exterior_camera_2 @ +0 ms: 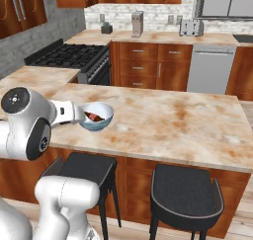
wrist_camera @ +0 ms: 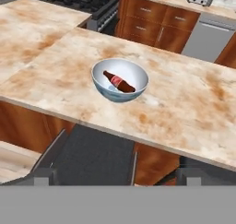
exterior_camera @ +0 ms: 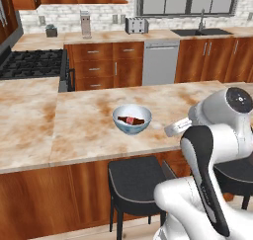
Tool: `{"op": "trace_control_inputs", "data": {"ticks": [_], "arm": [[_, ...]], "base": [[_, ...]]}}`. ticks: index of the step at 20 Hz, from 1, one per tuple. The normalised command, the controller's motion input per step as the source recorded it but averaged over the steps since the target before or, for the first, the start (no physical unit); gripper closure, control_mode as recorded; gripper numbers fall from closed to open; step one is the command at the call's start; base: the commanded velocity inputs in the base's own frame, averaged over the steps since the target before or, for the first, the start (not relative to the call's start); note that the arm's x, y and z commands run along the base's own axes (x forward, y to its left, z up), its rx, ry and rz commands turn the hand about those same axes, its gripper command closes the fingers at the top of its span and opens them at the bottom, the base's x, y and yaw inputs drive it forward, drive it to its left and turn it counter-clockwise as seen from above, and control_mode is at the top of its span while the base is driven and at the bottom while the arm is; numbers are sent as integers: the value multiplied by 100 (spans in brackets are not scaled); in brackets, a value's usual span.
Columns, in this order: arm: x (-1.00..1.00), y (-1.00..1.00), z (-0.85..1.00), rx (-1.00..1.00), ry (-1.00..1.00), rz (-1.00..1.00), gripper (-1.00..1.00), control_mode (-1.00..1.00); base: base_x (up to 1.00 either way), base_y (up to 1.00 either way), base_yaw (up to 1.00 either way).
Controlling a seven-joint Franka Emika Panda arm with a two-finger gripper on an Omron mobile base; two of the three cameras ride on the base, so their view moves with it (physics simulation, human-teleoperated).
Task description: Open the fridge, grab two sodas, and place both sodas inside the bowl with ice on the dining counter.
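Dining counter [exterior_camera: 89, 130], beige marbled top with rusty blotches, runs across all three views. Bowl [exterior_camera: 132, 119] [exterior_camera_2: 97, 116] [wrist_camera: 120, 79] sits on it near the front edge, pale blue-white, glossy. Inside lies the dark brown soda bottle [exterior_camera: 132, 120] [exterior_camera_2: 94, 117] [wrist_camera: 118, 81] with a red label, tilted on its side. No ice can be made out.

Around: two black stools [exterior_camera_2: 185, 193] tucked under the counter's front edge; one stool seat [wrist_camera: 94, 155] sits directly below the hand camera. Behind, the wall counter carries a toaster [exterior_camera: 136, 24], a tall grey appliance [exterior_camera: 85, 23] and a sink [exterior_camera: 200, 31]; a black gas stove [exterior_camera: 30, 63] and a steel dishwasher [exterior_camera: 160, 62] stand along that run.

Gripper [wrist_camera: 113, 174]: finger tips spread wide at the lower corners of the hand view, nothing between them, touching nothing. It hangs in front of the counter edge, apart from the bowl.

The hand view shows the bottle's label and neck clearly. In the right base view the arm's white wrist covers the bowl's left rim. The left base view shows the bowl whole, with the wrist just beside it to the right.
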Motion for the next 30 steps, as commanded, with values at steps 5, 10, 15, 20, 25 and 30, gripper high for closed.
{"op": "trace_control_inputs", "data": {"ticks": [5,10,15,20,25,30], "arm": [[-78,0,-3,3,-8,-8,-100,-100],[-36,1,-30,-4,0,0,-100,-100],[-24,2,-15,-4,-6,0,-100,100],[0,0,0,0,0,0,-100,100],[0,0,0,0,0,0,-100,100],[0,0,0,0,0,0,-100,100]], "base": [[0,0,0],[0,0,0],[-32,0,-1],[-60,-41,-26],[-15,-71,-48],[5,-73,-60]]}}
